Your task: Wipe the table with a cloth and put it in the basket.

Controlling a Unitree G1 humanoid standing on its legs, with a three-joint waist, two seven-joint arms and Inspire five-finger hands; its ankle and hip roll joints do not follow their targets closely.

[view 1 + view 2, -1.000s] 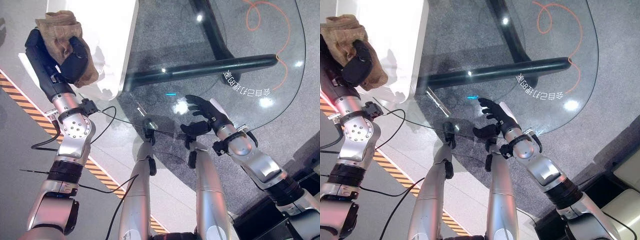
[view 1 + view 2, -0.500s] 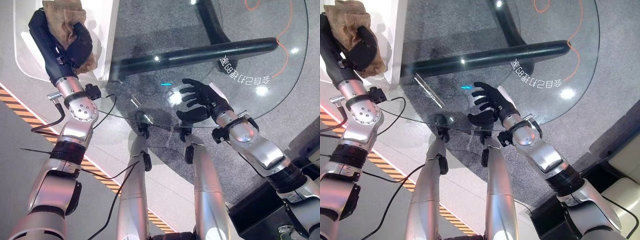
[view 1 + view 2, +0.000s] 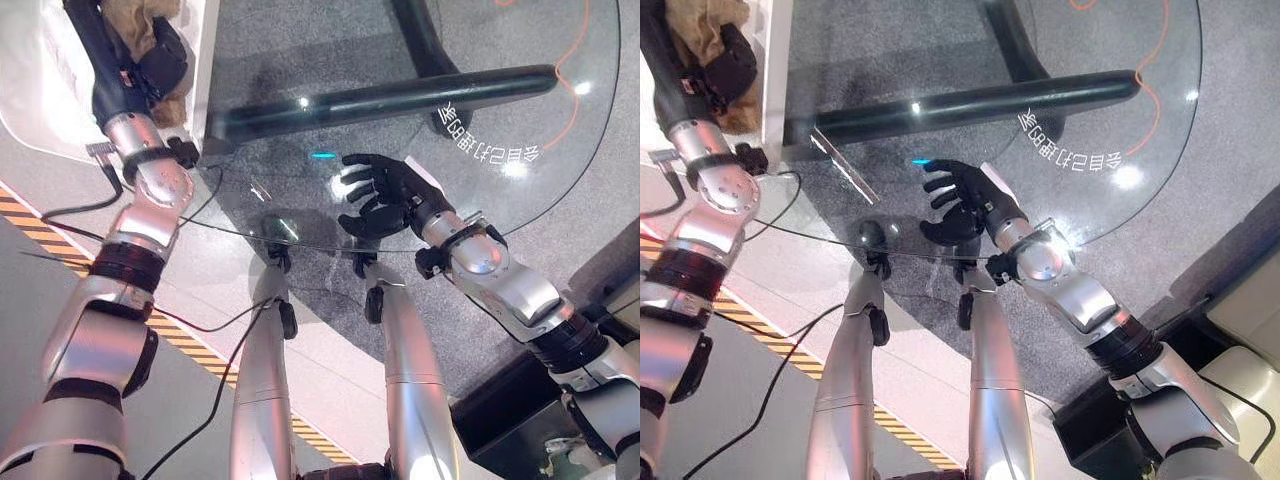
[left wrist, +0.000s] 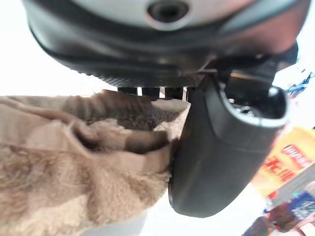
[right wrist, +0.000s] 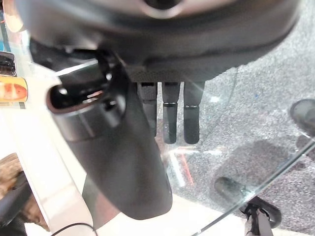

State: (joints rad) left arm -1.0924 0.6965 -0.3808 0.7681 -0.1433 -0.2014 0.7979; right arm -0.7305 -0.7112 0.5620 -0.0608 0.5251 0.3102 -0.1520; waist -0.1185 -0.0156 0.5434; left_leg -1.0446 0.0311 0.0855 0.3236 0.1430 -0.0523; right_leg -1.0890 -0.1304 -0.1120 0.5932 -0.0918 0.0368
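A crumpled tan cloth [image 3: 135, 20] is bunched in my left hand [image 3: 160, 65], raised at the far left over a white container [image 3: 45, 95]. The left wrist view shows the cloth [image 4: 74, 162] pressed between the curled fingers and the thumb [image 4: 221, 147]. My right hand [image 3: 385, 190] hovers open just over the near part of the round glass table [image 3: 500, 100], fingers spread and holding nothing. The right wrist view shows its straight fingers [image 5: 172, 118] above the glass.
Through the glass, the table's black base bar [image 3: 400, 95] lies on grey carpet. An orange line [image 3: 580, 60] curls across the glass table top at the right. Black-and-orange striped tape [image 3: 20, 215] runs along the floor at left.
The camera has shifted, so the whole scene sits higher in the picture. My left hand still holds the cloth by the white container. My right hand has drifted slightly left over the glass.
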